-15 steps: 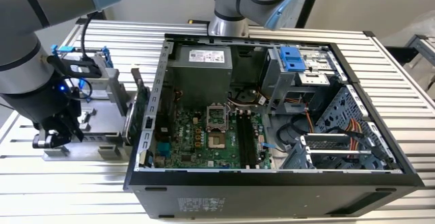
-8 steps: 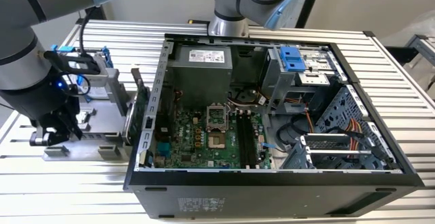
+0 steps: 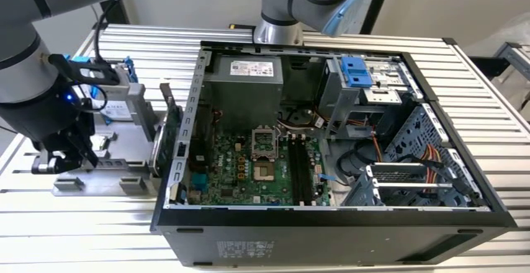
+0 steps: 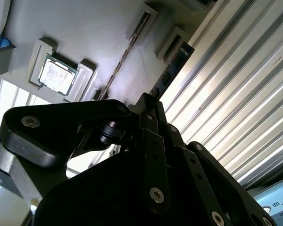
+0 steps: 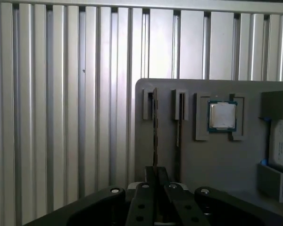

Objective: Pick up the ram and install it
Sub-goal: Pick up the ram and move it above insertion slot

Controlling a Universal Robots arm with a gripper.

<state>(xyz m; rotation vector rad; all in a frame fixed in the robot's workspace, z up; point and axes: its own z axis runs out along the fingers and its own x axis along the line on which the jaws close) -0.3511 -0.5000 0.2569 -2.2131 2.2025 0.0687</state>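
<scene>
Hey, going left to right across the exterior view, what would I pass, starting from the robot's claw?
The claw → upright green card → motherboard → metal drive cage.

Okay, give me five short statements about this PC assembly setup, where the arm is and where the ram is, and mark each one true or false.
1. The end effector is at the gray holder beside the computer case. True.
2. The ram is seated in the motherboard. False: it stands in a slot of the gray holder, with the end effector closed on it.
3. A processor chip lies in a pocket of the gray holder. True.
4. The computer case is closed up. False: its side is open and the motherboard shows inside.
5. The table has a ribbed metal top. True.
</scene>
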